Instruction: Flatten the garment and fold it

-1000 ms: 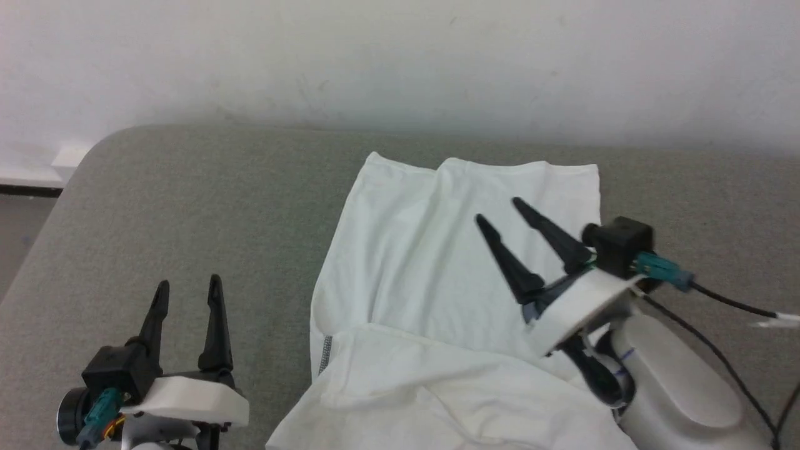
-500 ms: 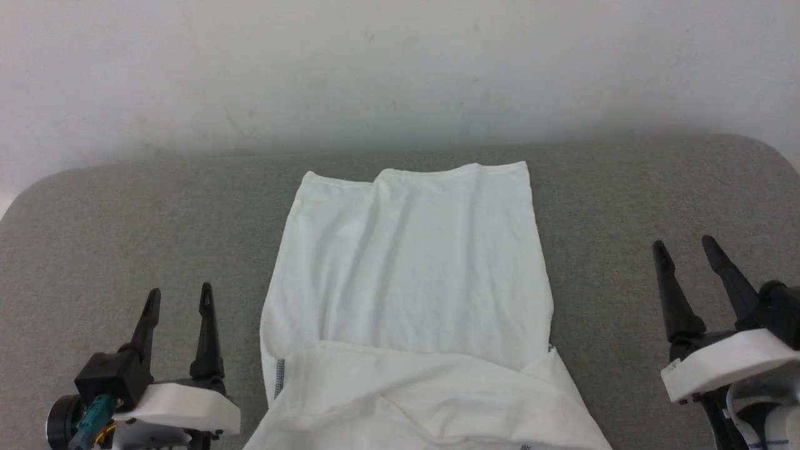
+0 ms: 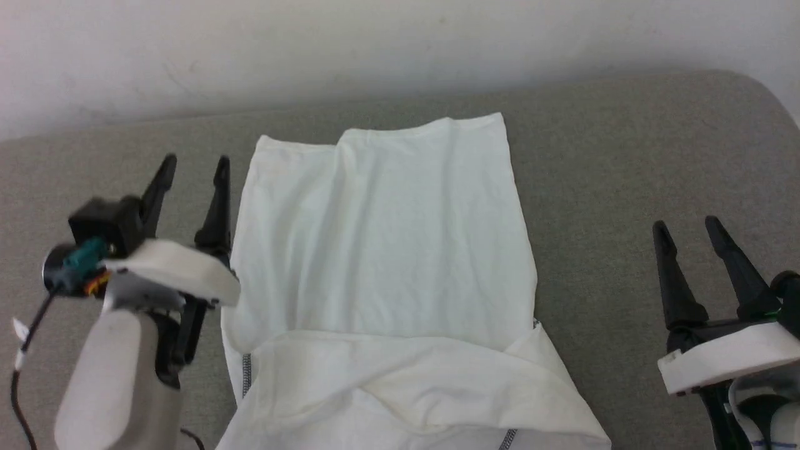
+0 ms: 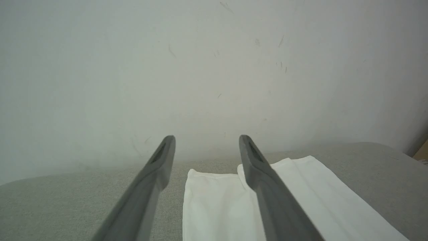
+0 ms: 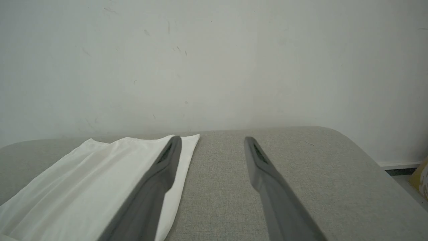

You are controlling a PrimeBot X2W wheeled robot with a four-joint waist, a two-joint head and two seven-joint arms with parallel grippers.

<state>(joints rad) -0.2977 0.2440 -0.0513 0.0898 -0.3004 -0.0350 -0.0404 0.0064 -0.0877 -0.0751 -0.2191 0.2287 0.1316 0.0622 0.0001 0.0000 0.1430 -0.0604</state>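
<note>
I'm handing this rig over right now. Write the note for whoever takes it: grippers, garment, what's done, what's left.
Left gripper: open, empty, hovering beside the garment, at its left edge.
Right gripper: open, empty, over the grey surface, well clear of the cloth's right edge.
Garment: laid lengthwise on the grey surface. The far part is fairly flat with light creases; the near end is doubled over, stitching showing.
Done: far part flattened.
Left: smooth the near end, then fold.

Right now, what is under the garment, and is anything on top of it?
The garment lies on the grey padded surface, which shows beside and beyond it. Nothing rests on top; its near part is folded over itself. Whatever is beneath the cloth is covered.
</note>
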